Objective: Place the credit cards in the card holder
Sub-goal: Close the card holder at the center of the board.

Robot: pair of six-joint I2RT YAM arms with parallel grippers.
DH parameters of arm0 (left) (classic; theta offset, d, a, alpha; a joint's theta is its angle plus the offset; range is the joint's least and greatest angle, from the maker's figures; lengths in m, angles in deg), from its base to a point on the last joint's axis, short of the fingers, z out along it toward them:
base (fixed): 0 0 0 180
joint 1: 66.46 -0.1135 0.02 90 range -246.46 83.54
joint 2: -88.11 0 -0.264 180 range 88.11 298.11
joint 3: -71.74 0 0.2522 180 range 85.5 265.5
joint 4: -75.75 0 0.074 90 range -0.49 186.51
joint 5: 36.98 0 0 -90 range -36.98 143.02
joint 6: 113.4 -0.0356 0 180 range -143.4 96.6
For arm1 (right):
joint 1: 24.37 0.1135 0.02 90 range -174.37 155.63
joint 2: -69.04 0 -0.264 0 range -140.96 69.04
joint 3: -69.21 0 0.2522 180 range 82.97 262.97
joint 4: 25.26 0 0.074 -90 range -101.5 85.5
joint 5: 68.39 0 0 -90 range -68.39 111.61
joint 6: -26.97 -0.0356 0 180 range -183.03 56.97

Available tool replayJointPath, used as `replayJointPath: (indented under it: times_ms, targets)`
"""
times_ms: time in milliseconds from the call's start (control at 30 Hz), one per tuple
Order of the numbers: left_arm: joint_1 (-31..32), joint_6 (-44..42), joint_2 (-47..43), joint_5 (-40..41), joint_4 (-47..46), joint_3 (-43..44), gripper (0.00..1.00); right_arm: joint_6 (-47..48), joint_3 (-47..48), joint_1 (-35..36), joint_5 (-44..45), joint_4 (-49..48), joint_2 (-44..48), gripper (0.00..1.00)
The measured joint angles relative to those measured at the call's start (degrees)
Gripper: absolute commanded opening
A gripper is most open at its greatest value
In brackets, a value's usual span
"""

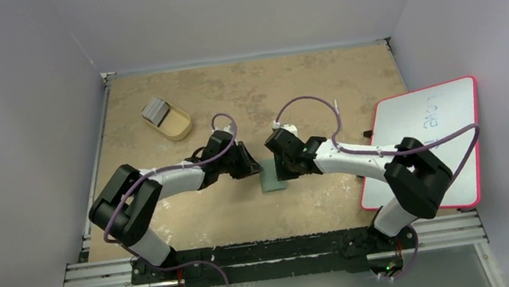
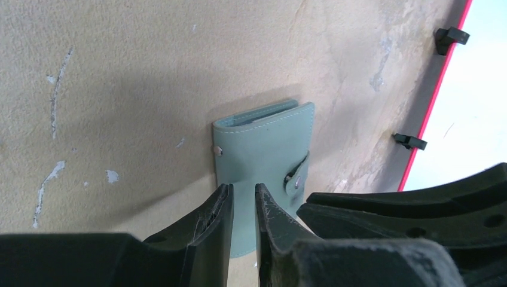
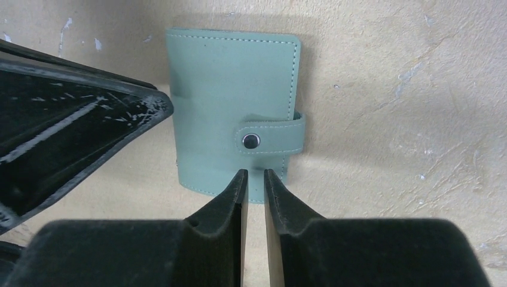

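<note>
The card holder lies closed on the table, a grey-green wallet held by a snap strap. It also shows in the left wrist view. My left gripper hovers at its left edge and my right gripper at its right edge. Seen from their own wrists, the left gripper and the right gripper have their jaws almost together, with only a thin slit and nothing between them. The credit cards are a grey stack leaning in the tan tray at the back left.
A pink-edged whiteboard leans against the wall at the right, with black clips on its rim. The two grippers are close together over the wallet. Grey walls close in the table on three sides.
</note>
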Motion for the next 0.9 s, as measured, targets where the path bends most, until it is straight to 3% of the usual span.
replayJointPath:
  times_ms: [900]
  targets:
    - [0.04, -1.95, 4.61, 0.26, 0.96, 2.64, 0.17, 0.50, -1.62, -2.73, -0.44, -7.04, -1.95, 0.11]
